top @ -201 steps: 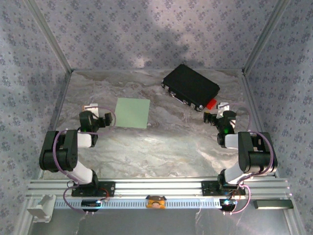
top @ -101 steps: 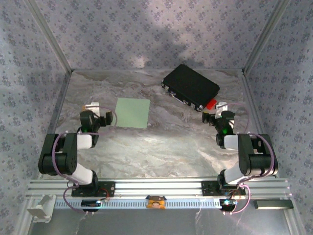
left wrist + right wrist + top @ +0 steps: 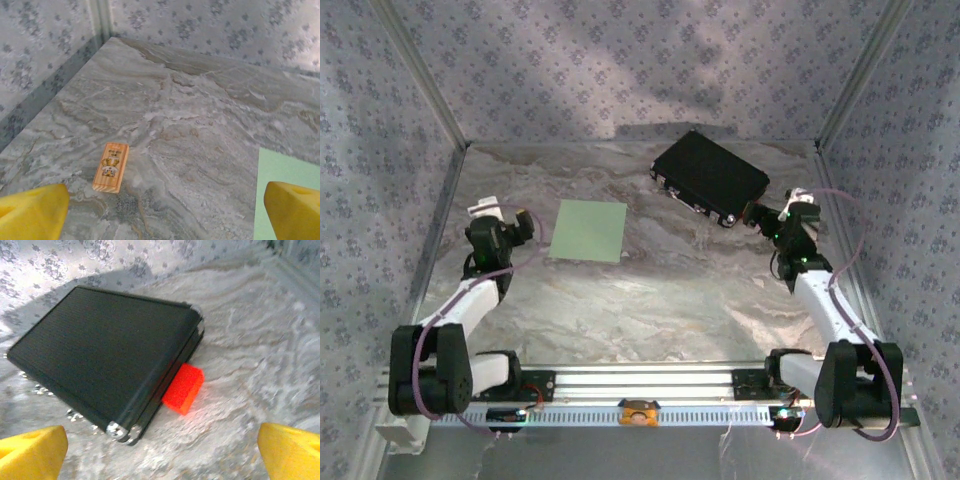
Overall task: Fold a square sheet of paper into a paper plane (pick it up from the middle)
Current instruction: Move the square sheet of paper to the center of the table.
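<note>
The square sheet of paper (image 3: 588,231) lies flat on the marble table, left of centre, pale green and uncreased. Its left edge shows in the left wrist view as a green strip (image 3: 286,172). My left gripper (image 3: 523,225) stands open just left of the sheet, above the table; its yellow fingertips (image 3: 33,212) sit wide apart around bare table (image 3: 165,220). My right gripper (image 3: 761,213) is open at the near right corner of the black case (image 3: 710,178), with nothing between its fingertips (image 3: 293,450).
A small wooden block (image 3: 111,167) with a printed picture lies on the table ahead of the left gripper. A red tab (image 3: 184,388) rests against the black case (image 3: 105,360). Patterned walls enclose the table on three sides.
Both arms have unfolded and reached out. The left gripper moved left and a little farther back; the right gripper moved back toward the case's corner and now covers the red tab from above.
</note>
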You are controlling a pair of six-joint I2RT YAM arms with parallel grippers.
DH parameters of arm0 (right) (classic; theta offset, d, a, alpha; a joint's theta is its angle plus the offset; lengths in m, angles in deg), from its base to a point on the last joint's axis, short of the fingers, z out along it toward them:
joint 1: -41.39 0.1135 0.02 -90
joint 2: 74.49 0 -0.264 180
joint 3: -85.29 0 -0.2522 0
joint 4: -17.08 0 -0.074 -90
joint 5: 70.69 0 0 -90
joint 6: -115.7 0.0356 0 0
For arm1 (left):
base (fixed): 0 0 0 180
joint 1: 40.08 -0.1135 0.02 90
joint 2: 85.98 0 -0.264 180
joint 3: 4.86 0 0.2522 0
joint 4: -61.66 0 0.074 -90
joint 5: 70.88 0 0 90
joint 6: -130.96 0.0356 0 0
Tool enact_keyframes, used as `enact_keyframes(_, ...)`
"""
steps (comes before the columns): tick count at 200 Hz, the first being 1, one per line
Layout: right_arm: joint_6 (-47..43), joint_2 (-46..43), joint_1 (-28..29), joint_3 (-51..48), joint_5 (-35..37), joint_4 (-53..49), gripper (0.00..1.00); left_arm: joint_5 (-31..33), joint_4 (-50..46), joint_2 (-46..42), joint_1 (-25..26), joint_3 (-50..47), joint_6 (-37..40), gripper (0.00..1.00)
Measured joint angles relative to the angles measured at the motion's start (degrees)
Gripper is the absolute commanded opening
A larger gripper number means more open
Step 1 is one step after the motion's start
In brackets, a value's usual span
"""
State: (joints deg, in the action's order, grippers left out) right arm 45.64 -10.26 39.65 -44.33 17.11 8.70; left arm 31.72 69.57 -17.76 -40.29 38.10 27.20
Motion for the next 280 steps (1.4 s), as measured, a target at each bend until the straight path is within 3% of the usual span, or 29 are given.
enact_keyframes(22, 5.6, 1.0, -1.2, 0.5, -7.0, -3.3, 0.99, -0.5, -10.3, 0.0, -0.8, 6.5, -8.7, 1.0)
enact_keyframes(61, 9.2, 6.7, 0.5, 3.8, -16.0, -9.2, 0.99, -15.7, -14.9, 7.0, -1.7, 14.1, -15.2, 1.0)
enact_keyframes(110, 10.6, 11.6, 4.3, 6.0, -21.4, -11.2, 0.99, -26.7, -22.6, 24.9, 6.9, 27.2, -15.9, 1.0)
enact_keyframes(137, 11.2, 11.8, 5.9, 6.0, -22.2, -11.4, 0.99, -28.6, -27.0, 31.3, 11.1, 34.1, -14.8, 1.0)
enact_keyframes(178, 11.9, 11.8, 8.3, 6.0, -22.7, -11.4, 0.99, -29.4, -32.0, 37.8, 13.4, 39.7, -13.9, 0.99)
enact_keyframes(227, 12.7, 11.8, 11.0, 5.9, -22.7, -11.4, 0.99, -30.0, -35.2, 42.7, 15.0, 41.7, -13.7, 0.99)
enact_keyframes(280, 13.7, 11.0, 13.0, 5.2, -22.4, -11.5, 0.99, -29.5, -34.6, 42.5, 16.3, 40.9, -14.0, 0.97)
